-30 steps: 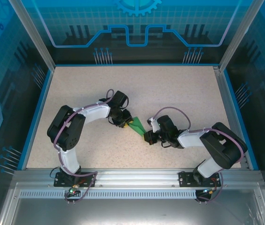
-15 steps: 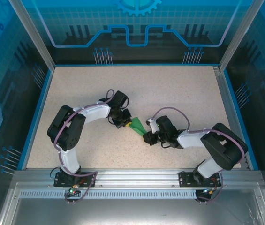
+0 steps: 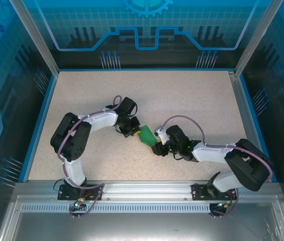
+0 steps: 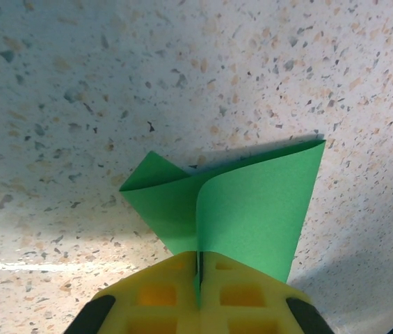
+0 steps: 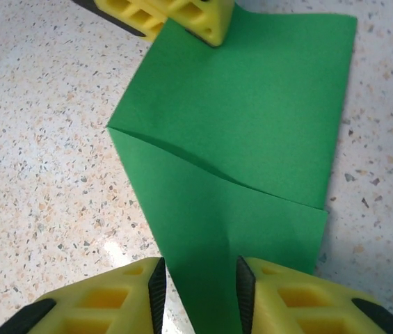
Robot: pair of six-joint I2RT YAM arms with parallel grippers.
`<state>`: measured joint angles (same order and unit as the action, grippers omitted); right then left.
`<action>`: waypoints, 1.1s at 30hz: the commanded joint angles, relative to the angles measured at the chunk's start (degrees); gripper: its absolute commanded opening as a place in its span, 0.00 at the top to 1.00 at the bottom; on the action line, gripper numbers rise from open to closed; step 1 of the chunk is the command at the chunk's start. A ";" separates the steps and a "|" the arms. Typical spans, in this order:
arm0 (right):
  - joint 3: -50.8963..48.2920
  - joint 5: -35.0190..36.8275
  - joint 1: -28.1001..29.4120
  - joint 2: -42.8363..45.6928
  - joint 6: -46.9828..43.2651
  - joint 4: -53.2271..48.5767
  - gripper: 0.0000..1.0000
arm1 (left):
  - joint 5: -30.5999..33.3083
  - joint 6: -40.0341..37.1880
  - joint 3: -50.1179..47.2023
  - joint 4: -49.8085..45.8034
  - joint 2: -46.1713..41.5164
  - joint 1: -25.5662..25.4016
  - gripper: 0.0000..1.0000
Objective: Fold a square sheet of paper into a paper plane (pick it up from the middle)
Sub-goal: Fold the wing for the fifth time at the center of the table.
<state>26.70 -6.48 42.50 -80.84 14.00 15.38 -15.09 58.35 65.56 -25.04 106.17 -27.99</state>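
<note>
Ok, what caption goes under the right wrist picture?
Right tool open around the folded green paper while left tool pinches its far end.

Probably robot lab: aluminium frame (image 3: pixel 33 37), blue panels (image 3: pixel 147 30), speckled table (image 3: pixel 182 95).

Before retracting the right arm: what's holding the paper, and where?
The left gripper is shut on the green paper at one end edge; the right gripper stands open astride the opposite end.

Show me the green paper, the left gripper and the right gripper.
green paper (image 5: pixel 252 125), right wrist view, its flat upper panel.
left gripper (image 4: pixel 199 264), left wrist view, between its closed fingertips.
right gripper (image 5: pixel 197 275), right wrist view, between its parted fingertips.
</note>
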 commanded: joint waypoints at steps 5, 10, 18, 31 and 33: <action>1.00 8.67 4.99 2.15 -8.97 -6.29 0.63 | -1.91 -1.07 2.15 -1.51 0.31 0.80 1.00; 1.25 14.49 9.46 4.11 -11.15 -7.14 0.51 | -2.40 -1.48 2.71 -2.01 0.21 0.90 1.00; 3.95 26.24 14.17 -2.02 -16.97 -5.50 0.51 | -3.78 -2.06 3.28 -2.30 -0.24 1.11 1.00; 3.98 28.01 14.36 -4.42 -15.74 -4.07 0.74 | -3.76 -2.62 3.08 -2.99 -0.53 1.44 1.00; 3.74 27.92 14.36 -4.38 -15.57 -3.47 0.78 | -3.72 -2.62 3.02 -2.94 -0.55 1.44 1.00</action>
<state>29.39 20.43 56.01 -84.71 -2.31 10.66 -17.47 56.82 67.42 -25.89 106.15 -26.94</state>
